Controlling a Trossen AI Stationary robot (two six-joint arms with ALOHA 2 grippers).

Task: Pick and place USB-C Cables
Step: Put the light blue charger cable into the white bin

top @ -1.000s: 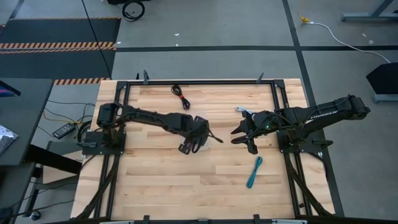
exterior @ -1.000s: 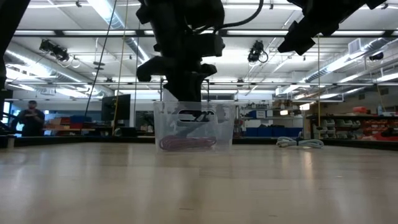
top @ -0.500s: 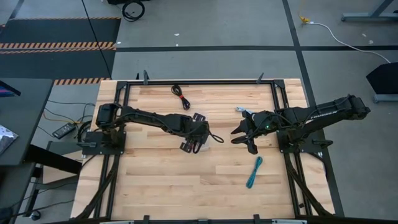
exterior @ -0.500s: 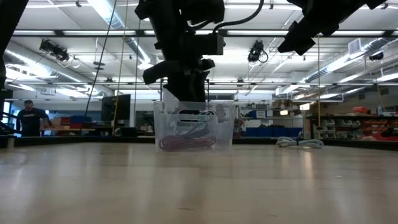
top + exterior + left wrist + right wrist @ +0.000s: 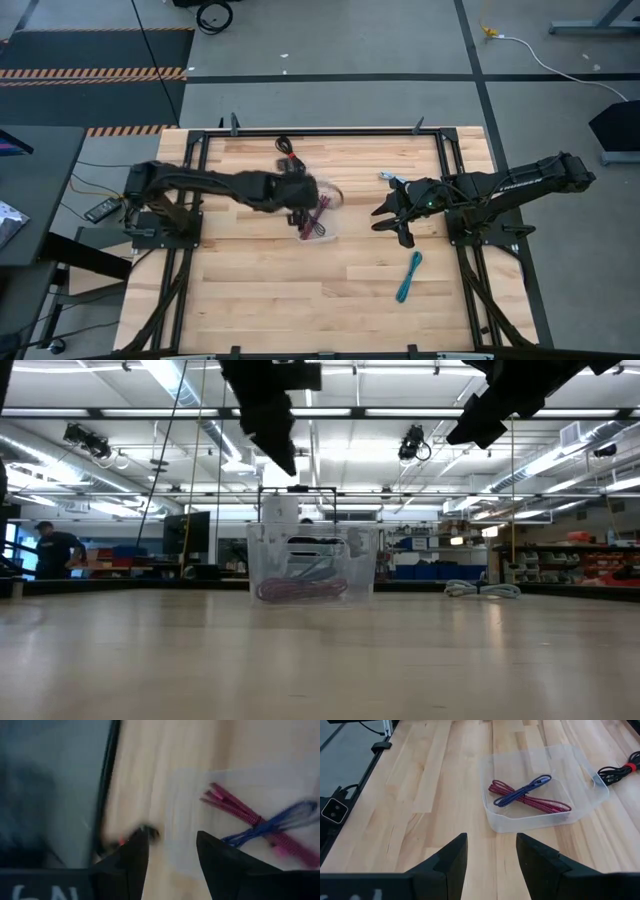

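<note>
A clear plastic bin (image 5: 330,228) stands mid-table; inside it a purple-blue cable (image 5: 522,790) lies across a maroon one (image 5: 540,802). My left gripper (image 5: 298,193) hangs open above the table just far-left of the bin, nothing between its fingers (image 5: 172,837). A black-with-red cable (image 5: 290,152) lies near the far edge. A light blue cable (image 5: 385,178) lies beside my right gripper (image 5: 388,222), which waits open right of the bin, facing it (image 5: 492,840). A teal cable (image 5: 408,277) lies on the wood at near right.
Black frame rails (image 5: 330,131) run along the table's far edge and both sides, by the arm bases. Bare wood stretches across the near half. In the low view a person (image 5: 50,550) stands far behind the table.
My left gripper has let go of the purple-blue cable over the bin; the cable has dropped in and now lies across the maroon one. The gripper has then risen and moved a little toward the table's far edge, leaving the bin partly uncovered.
</note>
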